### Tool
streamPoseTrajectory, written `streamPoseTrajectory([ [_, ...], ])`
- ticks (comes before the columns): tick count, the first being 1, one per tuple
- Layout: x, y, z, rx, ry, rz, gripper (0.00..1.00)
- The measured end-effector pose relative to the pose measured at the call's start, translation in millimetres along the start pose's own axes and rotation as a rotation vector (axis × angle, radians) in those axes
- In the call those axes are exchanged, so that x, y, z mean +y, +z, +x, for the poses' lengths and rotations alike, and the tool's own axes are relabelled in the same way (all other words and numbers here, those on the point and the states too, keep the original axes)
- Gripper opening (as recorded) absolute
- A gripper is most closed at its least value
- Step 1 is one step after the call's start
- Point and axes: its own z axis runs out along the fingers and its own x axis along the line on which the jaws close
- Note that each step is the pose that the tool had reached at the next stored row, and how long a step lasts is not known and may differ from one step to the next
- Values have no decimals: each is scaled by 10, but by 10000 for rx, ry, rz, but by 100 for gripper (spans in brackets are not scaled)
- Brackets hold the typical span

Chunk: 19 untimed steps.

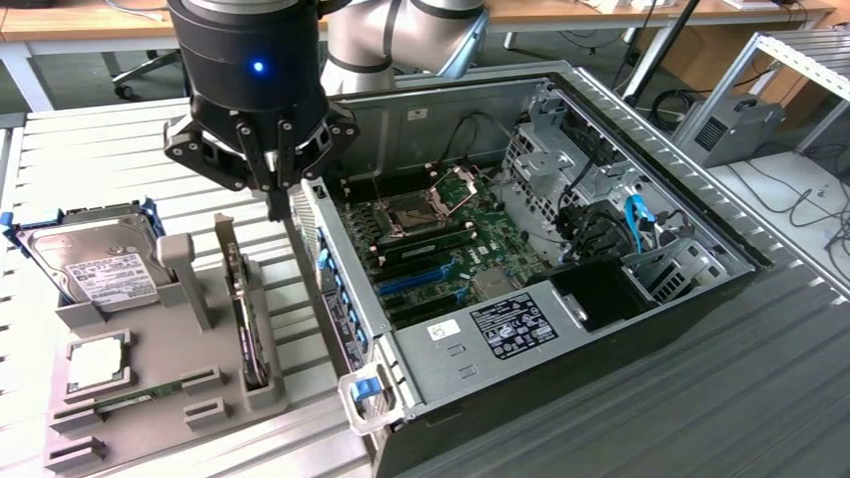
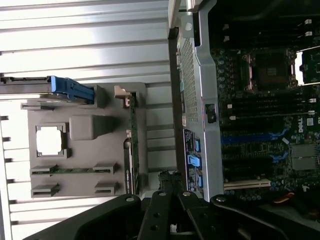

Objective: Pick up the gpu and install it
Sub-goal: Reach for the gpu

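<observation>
Upper left of the exterior view, the gripper (image 1: 277, 202) hangs from the black wrist housing with its fingers clenched together on nothing. The tips point down over the narrow gap between the gray holder (image 1: 186, 344) and the rear wall of the computer case (image 1: 664, 164). In the wrist view the gripper (image 2: 168, 181) has its closed fingers over that same gap.

Just to the lower left of the fingertips in the exterior view, the gpu (image 1: 247, 314) stands on its long edge in a slot of the gray holder. It is upright, its silver bracket is at the end nearest the gripper, and it is not touched by the fingers. The wrist view looks along it edge-on, so the gpu (image 2: 131, 145) appears as a thin strip beside the holder's raised block.

Farther left on the holder, a hard drive (image 1: 100, 269) with a white label leans in a blue caddy (image 1: 40, 221). Below it a processor chip (image 1: 96, 360) lies flat in a square recess. A memory stick (image 1: 126, 402) sits on edge between small posts near the lower left corner.

At centre frame the computer case lies open on the slatted table (image 1: 94, 149). Its motherboard (image 1: 459, 239) is exposed, with blue expansion slots (image 1: 405, 284) running across it.
</observation>
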Motion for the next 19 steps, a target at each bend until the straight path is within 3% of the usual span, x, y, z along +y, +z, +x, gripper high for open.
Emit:
streamPoseTrajectory([
  [19, -77, 3, -6, 1, 0, 0, 11],
])
